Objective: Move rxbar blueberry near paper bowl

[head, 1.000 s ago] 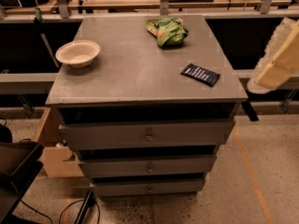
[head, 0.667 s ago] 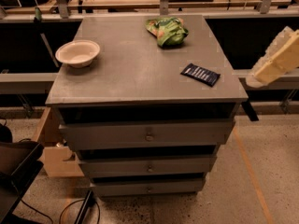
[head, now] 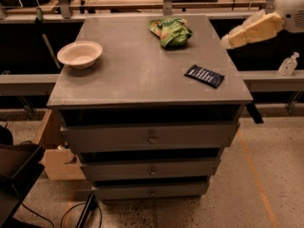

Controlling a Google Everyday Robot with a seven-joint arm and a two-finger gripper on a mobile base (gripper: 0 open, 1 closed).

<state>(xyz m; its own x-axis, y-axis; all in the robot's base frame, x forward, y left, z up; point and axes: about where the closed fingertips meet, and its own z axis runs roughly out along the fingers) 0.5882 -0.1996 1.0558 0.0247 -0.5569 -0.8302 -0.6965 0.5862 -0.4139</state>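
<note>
Near the right edge of the worktop (head: 137, 72), toward its front corner, the rxbar blueberry (head: 204, 75) lies flat, well apart from the paper bowl (head: 79, 54) by the left edge. It is probably light, thin and slippery, so I would pinch it across the narrow width. The gripper (head: 232, 38) hangs beyond the right edge with nothing visible in it; how open it is, I cannot tell.

Navy, white-lettered rxbar blueberry (head: 204, 76); cream-white paper bowl (head: 79, 54); cream gripper (head: 228, 41) at upper right.

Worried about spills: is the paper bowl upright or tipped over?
Upright: the paper bowl sits on its base, rim up, interior bare. The hand hovers past the opposite edge of the cabinet.
</note>
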